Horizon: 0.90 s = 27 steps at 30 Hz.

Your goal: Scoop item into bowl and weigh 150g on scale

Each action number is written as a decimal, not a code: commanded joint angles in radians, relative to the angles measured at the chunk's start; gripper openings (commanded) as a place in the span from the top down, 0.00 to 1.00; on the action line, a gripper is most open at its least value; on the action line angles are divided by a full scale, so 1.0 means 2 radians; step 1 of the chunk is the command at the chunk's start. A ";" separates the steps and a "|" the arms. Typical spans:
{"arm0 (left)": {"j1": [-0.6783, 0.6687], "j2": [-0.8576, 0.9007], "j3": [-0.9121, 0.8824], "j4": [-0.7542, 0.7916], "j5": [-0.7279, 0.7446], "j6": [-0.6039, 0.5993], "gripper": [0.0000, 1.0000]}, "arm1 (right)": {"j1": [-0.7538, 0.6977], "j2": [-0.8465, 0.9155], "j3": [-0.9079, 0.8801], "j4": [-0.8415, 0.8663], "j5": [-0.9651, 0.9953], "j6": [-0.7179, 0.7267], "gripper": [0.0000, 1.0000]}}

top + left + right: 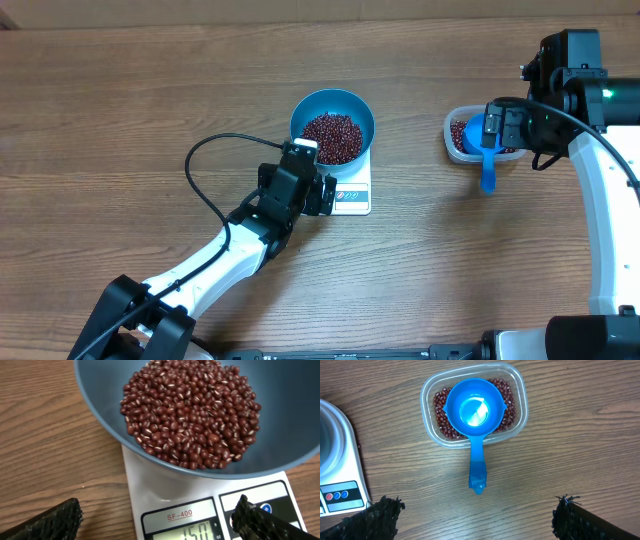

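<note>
While left pincer [157, 519] and right pincer [477, 511] gape wide, wooden table [140, 100] carries scale [353, 197].

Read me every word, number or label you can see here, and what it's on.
"SF-400": on the scale, above its display.
"150": on that display, cut off by the frame's edge.
Unit marks beside the digits, and symbols on the buttons: too small to read.

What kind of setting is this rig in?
Likely a lab test bench, not a kitchen: two robot arms at a wood-grain table, with a scale, bowl of beans and plastic tub set out.
</note>
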 commanded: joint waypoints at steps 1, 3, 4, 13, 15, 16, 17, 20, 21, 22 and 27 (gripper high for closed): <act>0.001 -0.001 0.013 -0.003 0.021 0.016 0.01 | -0.001 -0.005 0.011 0.003 0.003 -0.008 0.00; 0.001 -0.001 0.013 -0.006 0.027 0.016 0.00 | -0.001 -0.005 0.011 0.003 0.003 -0.008 0.00; 0.001 -0.001 0.013 -0.006 0.028 0.016 0.00 | -0.001 -0.005 0.011 0.003 0.003 -0.008 0.00; 0.001 -0.008 0.013 -0.007 0.028 0.018 0.00 | -0.001 -0.005 0.011 0.003 0.003 -0.008 0.00; 0.001 -0.010 0.013 -0.008 0.027 0.018 0.00 | -0.001 -0.005 0.011 0.003 0.003 -0.008 0.00; 0.001 -0.011 0.013 -0.008 0.027 0.020 0.00 | -0.001 -0.005 0.011 0.003 0.003 -0.008 0.00; 0.001 -0.011 0.013 -0.007 0.027 0.022 0.00 | -0.001 -0.005 0.011 0.003 0.003 -0.008 0.00; 0.001 -0.012 0.013 -0.008 0.028 0.023 0.00 | -0.001 -0.005 0.011 0.003 0.003 -0.008 0.00; 0.001 -0.012 0.013 -0.008 0.028 0.023 0.00 | -0.001 -0.005 0.011 0.003 0.003 -0.008 0.00; 0.001 -0.012 0.013 -0.008 0.028 0.023 0.00 | -0.001 -0.005 0.011 0.003 0.003 -0.008 0.00; 0.000 -0.014 0.013 -0.007 0.048 0.038 0.00 | -0.001 -0.005 0.011 0.003 0.003 -0.008 0.00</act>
